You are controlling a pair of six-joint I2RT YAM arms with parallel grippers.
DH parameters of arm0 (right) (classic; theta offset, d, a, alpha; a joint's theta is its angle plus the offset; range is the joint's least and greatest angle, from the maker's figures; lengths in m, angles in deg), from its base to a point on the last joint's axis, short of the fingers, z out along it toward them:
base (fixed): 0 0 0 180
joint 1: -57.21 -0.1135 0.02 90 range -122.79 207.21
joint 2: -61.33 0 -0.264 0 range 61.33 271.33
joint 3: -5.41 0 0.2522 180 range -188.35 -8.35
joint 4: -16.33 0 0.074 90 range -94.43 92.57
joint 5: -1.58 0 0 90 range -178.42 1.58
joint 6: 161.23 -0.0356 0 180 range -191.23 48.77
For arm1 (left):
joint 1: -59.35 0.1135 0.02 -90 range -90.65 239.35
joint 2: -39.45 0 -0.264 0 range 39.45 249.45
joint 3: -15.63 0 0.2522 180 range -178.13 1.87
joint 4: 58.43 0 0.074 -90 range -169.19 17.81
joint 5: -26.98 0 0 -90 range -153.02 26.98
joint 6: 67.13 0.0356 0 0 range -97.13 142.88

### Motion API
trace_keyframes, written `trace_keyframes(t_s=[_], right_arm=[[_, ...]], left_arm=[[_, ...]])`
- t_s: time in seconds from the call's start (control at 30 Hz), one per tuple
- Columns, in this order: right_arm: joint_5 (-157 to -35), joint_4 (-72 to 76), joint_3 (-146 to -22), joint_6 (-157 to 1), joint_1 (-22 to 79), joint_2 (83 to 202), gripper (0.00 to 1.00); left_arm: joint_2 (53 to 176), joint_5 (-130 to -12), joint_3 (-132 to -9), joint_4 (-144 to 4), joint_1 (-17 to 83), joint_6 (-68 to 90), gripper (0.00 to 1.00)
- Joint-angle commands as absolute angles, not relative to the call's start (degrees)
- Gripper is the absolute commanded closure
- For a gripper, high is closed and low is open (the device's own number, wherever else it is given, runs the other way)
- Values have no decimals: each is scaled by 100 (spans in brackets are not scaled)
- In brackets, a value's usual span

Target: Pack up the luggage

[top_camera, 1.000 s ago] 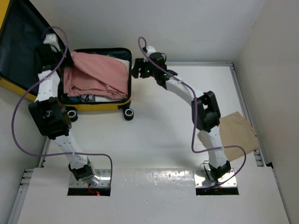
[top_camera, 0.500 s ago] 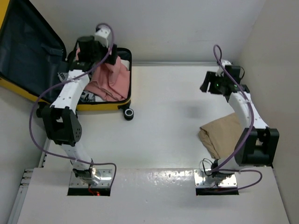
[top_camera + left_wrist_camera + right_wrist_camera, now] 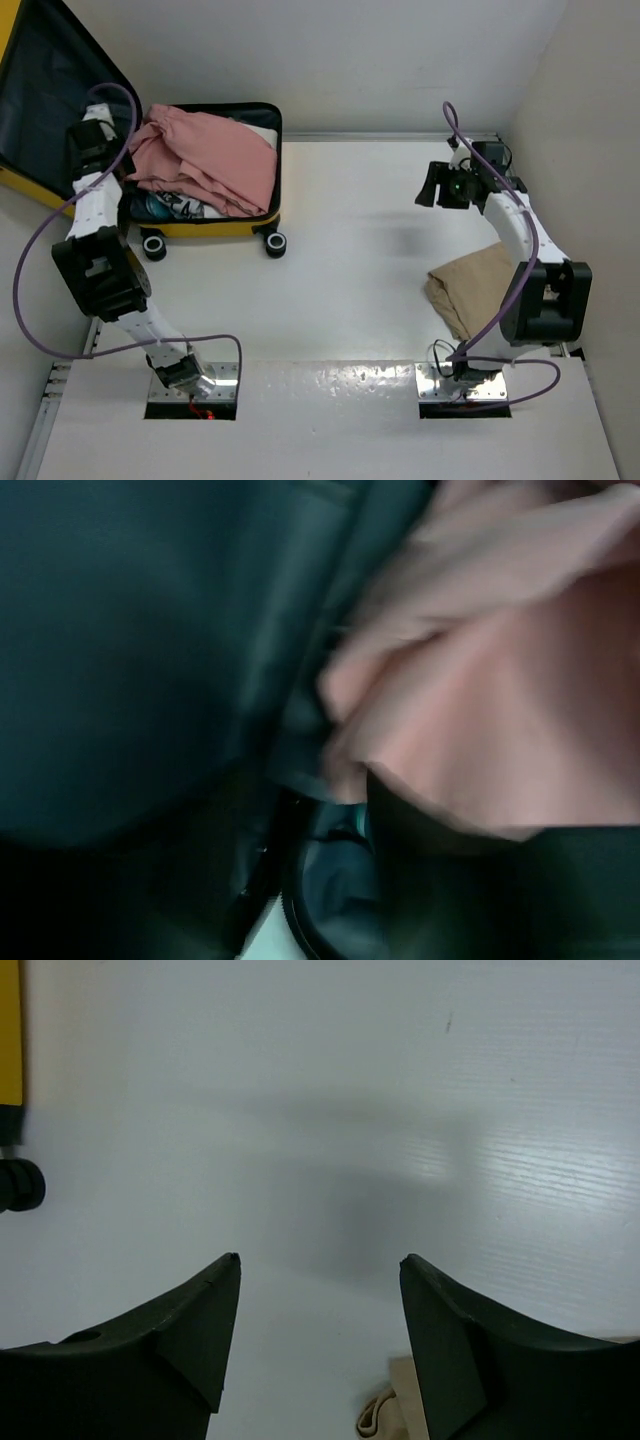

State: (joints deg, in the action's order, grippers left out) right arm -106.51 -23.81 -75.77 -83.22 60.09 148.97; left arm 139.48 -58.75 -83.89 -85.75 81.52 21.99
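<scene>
Just beside left tool point(image 3: 97, 150), open luggage point(image 3: 215, 228)

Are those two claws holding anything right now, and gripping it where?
Right gripper: open, holding nothing. Left gripper: at the edge of the pink cloth, but a grip cannot be told.

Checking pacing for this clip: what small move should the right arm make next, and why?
Probably lower the right fingers toward the tan cloth: they hang open and empty in the air, and that cloth lies on the table outside the suitcase, not yet packed.
</scene>
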Motion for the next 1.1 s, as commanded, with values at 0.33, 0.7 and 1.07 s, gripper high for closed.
trace_keyframes(t_s=[0.33,0.7,1.07], right_arm=[[-10521,-3065,-7779,-9170,7219,15002,34],[-9617,-5295,-7331,-5561,8604,14860,39],[-7709,-4200,-6890,-5102,7102,16844,49]], left_arm=[[13427,-8957,-10270,-9394,6580,3121,7],[15307,-8807,-10561,-9794,3307,2274,6],[14879,-8482,-10238,-9355,4510,1233,6]])
